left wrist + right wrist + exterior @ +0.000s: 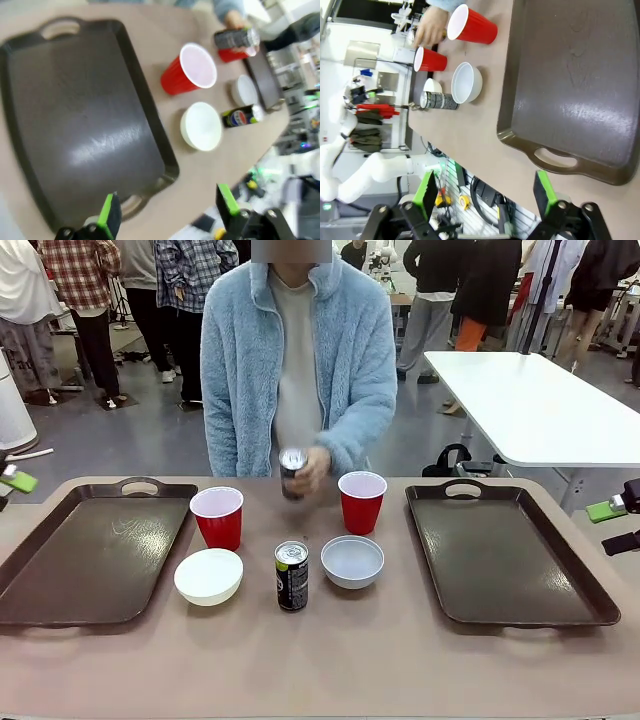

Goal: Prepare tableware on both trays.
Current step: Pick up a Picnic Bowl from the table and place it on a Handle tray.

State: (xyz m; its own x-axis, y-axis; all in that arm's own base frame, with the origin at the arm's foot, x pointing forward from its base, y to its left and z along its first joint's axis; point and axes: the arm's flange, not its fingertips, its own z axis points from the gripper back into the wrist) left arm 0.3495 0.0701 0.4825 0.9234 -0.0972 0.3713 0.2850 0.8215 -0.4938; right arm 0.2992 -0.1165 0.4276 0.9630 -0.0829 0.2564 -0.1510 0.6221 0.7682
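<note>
**Trays:** two, both bare. With the standing can as dial centre in the front view, left tray (95, 550) lies at 9 o'clock and right tray (505, 555) at 3 o'clock.

**Tableware, all on the tabletop (320, 670) between the trays:**
- standing can (291, 576), centre
- white bowl (208, 576), 9 o'clock, near
- grey bowl (352, 561), 3 o'clock, just beside
- left red cup (217, 517), 10 o'clock
- right red cup (361, 501), 1 o'clock
- second can (292, 472), 12 o'clock, in the person's hand (312, 470)

**Left gripper** (166, 202): fingers spread wide, empty, over the left tray's near handle.

**Right gripper** (484, 192): fingers spread wide, empty, off the right tray's handle end.

**Hazards, as judged:**
- The pieces stand close, so a reach for either bowl could topple the standing can.
- The light cups may tip if pinched off-centre.
- Either arm entering the middle risks meeting the person's hand.
</note>
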